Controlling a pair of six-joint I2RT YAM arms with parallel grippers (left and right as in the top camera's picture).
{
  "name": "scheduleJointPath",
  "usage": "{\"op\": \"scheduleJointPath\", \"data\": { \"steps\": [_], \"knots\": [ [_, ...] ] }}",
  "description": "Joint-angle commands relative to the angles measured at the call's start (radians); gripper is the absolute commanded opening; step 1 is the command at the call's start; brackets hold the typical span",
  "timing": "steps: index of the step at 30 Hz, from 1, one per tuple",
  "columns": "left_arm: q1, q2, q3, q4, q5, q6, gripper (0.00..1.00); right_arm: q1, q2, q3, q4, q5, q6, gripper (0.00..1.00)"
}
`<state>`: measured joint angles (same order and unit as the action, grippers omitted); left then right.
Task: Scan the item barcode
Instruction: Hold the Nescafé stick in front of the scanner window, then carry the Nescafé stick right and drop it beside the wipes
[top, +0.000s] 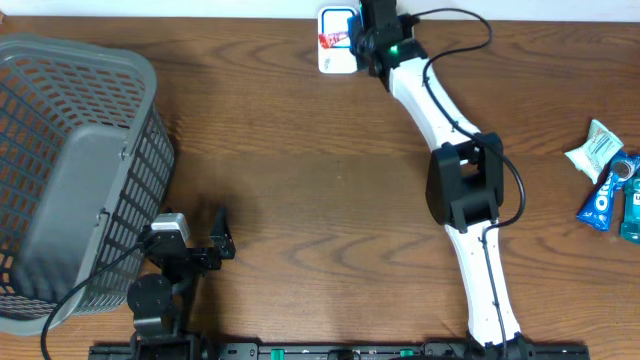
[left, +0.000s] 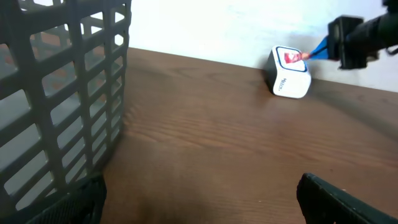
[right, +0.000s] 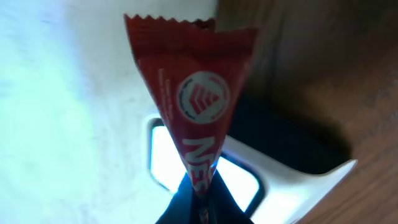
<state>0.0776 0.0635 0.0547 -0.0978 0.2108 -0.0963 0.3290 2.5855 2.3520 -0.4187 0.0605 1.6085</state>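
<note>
I had R gripper (right: 199, 210) clamped on red crinkle-edged foil sachet (right: 198, 106) over lit window of white box scanner (top: 336, 63), table's (top: 320, 200) far edge, for barcode read; L gripper (left: 199, 206) sat agape, idle, by grey plastic-mesh basket (top: 75, 150).

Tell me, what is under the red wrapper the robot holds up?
The white scanner sits under the red wrapper, and its window is lit. The wrapper and the right pincer cover the middle of that window, so that part cannot be seen.

Tool (right: 202, 204) pinching red sachet (right: 200, 102) over white scanner (right: 297, 186).
</note>
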Motion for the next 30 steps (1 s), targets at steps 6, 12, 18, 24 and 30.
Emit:
{"op": "scheduleJointPath", "data": {
  "steps": [6,12,18,24,30],
  "knots": [
    [0.005,-0.002,-0.020,-0.021,0.006,0.010,0.98,-0.059,-0.002,0.066,-0.057,-0.037,0.044,0.02],
    [0.005,-0.002,-0.020,-0.021,0.006,0.010,0.98,-0.073,-0.002,0.068,-0.090,-0.094,-0.001,0.02],
    [0.005,-0.002,-0.020,-0.021,0.006,0.010,0.98,-0.087,-0.035,0.112,-0.223,-0.153,-0.134,0.02],
    [0.005,-0.002,-0.020,-0.021,0.006,0.010,0.98,-0.140,-0.143,0.130,-0.499,-0.116,-0.300,0.02],
    [0.005,-0.002,-0.020,-0.021,0.006,0.010,0.98,-0.252,-0.274,0.130,-0.858,0.070,-0.378,0.01]
  ]
}}
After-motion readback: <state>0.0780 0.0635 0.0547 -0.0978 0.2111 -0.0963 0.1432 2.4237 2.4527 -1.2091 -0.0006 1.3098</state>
